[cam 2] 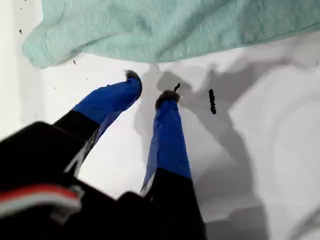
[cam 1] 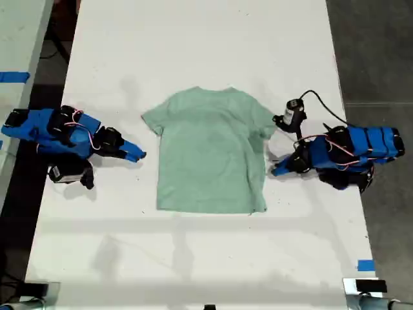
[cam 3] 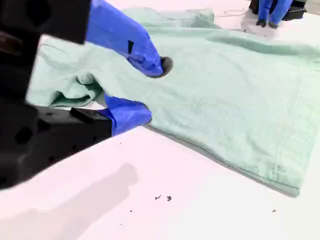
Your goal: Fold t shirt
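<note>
The pale mint t shirt (cam 1: pixel 210 155) lies flat and face-down-plain in the middle of the white table, neck toward the far edge. My first gripper (cam 1: pixel 272 172) rests on the table at the exterior view's right. It is open, its blue fingers almost touching the cloth's side edge (cam 2: pixel 175 25), with nothing between them (cam 2: pixel 150 85). My second gripper (cam 1: pixel 141 155) lies at the exterior view's left, a short gap from the shirt. It is open too (cam 3: pixel 154 90), and a bunched sleeve (cam 3: pixel 65 90) shows just beyond its fingers. The first gripper (cam 3: pixel 265 15) appears across the shirt (cam 3: pixel 225 90).
The white table (cam 1: pixel 193 258) reaches well past the shirt on all sides. A black cable (cam 1: pixel 322 103) loops above the arm at the exterior view's right. Blue tape (cam 1: pixel 365 265) marks the near corner there. Dark floor (cam 1: pixel 381 51) borders that side. A small black mark (cam 2: pixel 212 101) lies beside the first gripper.
</note>
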Motion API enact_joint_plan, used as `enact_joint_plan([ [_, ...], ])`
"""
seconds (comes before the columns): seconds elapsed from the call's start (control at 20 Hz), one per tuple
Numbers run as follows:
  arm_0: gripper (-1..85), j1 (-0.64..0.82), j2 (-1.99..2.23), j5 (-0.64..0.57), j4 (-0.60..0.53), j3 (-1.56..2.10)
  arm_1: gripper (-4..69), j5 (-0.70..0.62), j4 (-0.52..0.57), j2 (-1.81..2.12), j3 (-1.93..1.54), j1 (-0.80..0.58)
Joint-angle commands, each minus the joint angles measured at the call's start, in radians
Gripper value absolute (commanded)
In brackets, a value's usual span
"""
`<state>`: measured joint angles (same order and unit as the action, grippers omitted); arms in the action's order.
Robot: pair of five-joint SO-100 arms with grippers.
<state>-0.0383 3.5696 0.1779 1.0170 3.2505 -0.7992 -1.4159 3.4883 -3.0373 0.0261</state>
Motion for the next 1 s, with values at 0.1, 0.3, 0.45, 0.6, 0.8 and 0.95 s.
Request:
enact_joint_plan([
  [0.1,11.5,-0.008,0.008,0.008,0.000,0.041,9.5,-0.014,0.029,0.009,-0.046,0.005],
  [0.3,11.5,-0.008,0.008,0.008,0.000,0.041,9.5,-0.014,0.029,0.009,-0.046,0.005],
  [0.45,11.5,-0.008,0.008,0.008,0.000,0.041,9.5,-0.014,0.029,0.009,-0.048,0.005],
  [0.6,11.5,-0.008,0.008,0.008,0.000,0.041,9.4,0.005,0.029,0.009,-0.048,0.002],
  [0.8,11.5,-0.008,0.008,0.008,0.000,0.041,9.5,0.293,0.029,0.009,-0.048,-0.173],
  [0.95,11.5,-0.008,0.008,0.008,0.000,0.041,7.9,0.578,0.029,0.009,-0.048,-0.173],
])
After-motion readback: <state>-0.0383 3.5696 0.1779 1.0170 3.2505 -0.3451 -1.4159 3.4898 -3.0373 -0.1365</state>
